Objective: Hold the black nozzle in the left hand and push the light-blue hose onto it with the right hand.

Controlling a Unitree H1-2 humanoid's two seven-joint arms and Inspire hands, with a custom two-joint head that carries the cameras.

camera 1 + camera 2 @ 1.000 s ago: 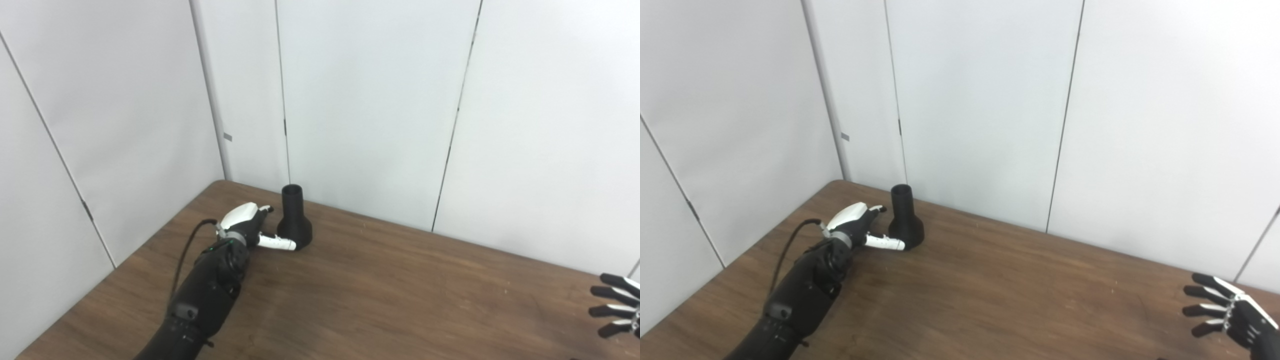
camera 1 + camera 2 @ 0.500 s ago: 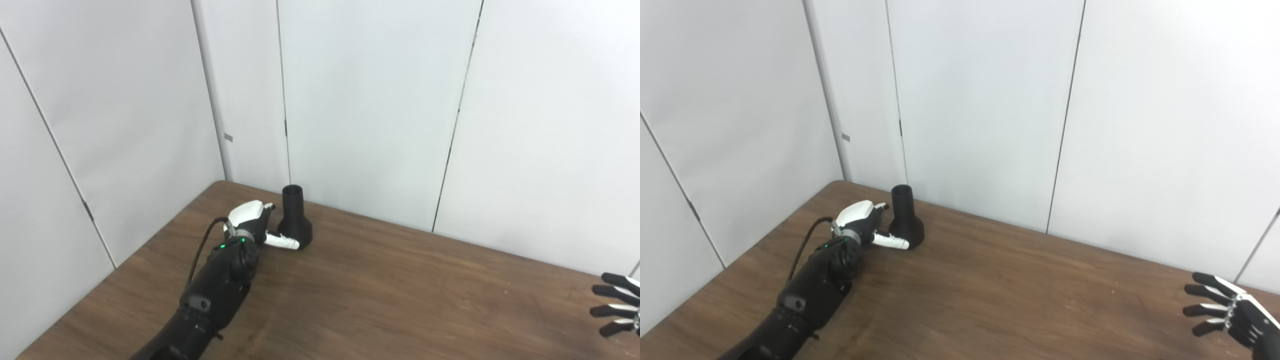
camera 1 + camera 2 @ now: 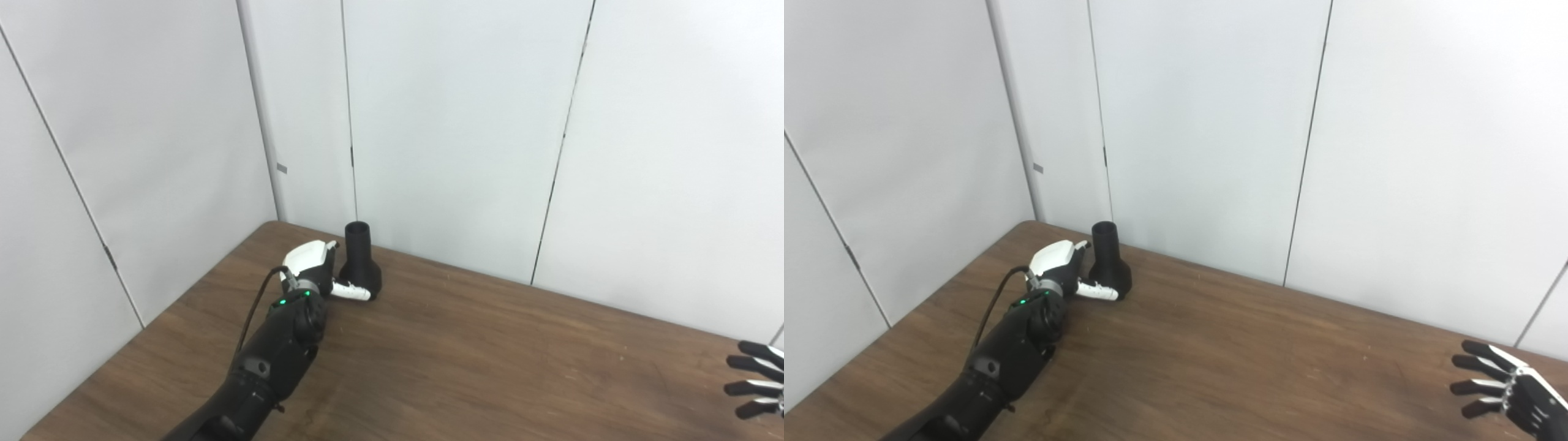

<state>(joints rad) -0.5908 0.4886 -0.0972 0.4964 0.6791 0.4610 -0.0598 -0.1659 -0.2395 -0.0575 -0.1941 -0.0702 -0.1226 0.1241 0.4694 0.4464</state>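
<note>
Left hand (image 3: 315,269) is at the far left corner of the desk (image 3: 490,367), right up against the black nozzle (image 3: 360,260). Thumb lies across the front of the nozzle's flared base; the other fingers are hidden behind the white back of the hand, so I cannot tell whether the grip is closed or just cupping. Nozzle stands upright on its wide end, narrow neck up, base apparently on the desk, so it's not lifted.

Right hand (image 3: 1510,392) sits at the near right edge of the desk, well apart from the nozzle, fingers spread, holding nothing.

No light-blue hose visible in either view. It may be out of frame to the right.

My read on progress: early. Left hand is at the grasp stage on the nozzle, grip unconfirmed. Still to do: secure and lift the nozzle, find and pick up the hose with the right hand, bring the two together, push hose onto the neck.
</note>
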